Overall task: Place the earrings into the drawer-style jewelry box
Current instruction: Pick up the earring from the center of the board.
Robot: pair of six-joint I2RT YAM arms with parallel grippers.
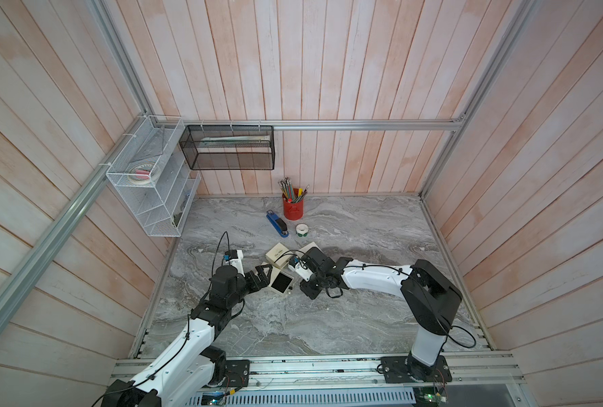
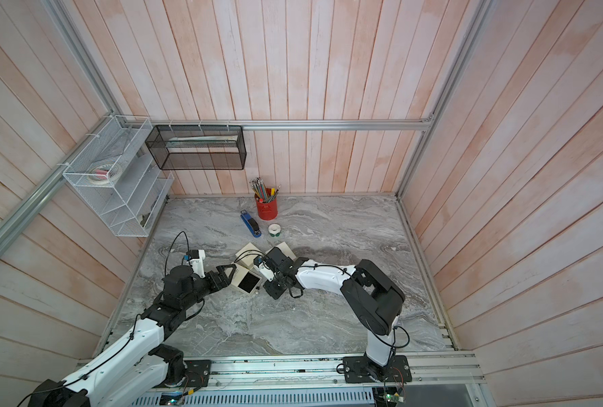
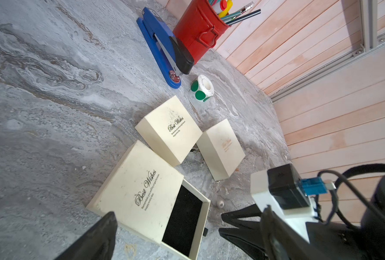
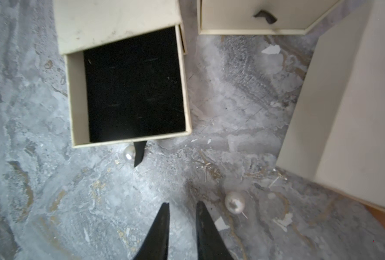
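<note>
Two round, glossy pearl earrings lie on the veined grey marble table (image 4: 232, 101), mid-table. The first earring (image 4: 234, 202), thin pin showing, sits just beside the right gripper (image 4: 182, 206), whose tapered black jaws stand narrowly apart on nothing. The second earring (image 4: 128, 153) lies just beside the drawer's black ribbon pull (image 4: 139, 153). The square cream cardboard jewelry box (image 4: 117, 24) has its black-lined drawer (image 4: 74, 96) slid out. The left gripper (image 3: 166, 219) spreads its jaws wide at the box's left side.
</note>
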